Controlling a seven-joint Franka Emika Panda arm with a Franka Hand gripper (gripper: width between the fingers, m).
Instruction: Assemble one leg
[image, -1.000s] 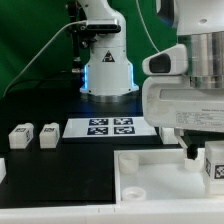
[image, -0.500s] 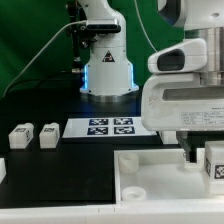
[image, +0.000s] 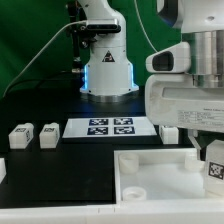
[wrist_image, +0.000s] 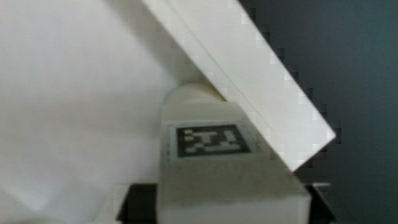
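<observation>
Sitting on the black table (image: 60, 165) toward the exterior view's left are two spare legs (image: 21, 136) side by side, with the marker board (image: 110, 127) lying flat just to their right in front of the arm's base (image: 107, 70). Further right, the white panel (image: 150, 175) fills the near corner, and over its right end hangs the gripper (image: 203, 152), its fingers clamped on the leg (image: 214, 165), whose tag faces outward. From the wrist view the leg (wrist_image: 217, 150) stands upright between the dark fingertips (wrist_image: 139, 202), its lower end by the panel's raised rim (wrist_image: 240, 70).
</observation>
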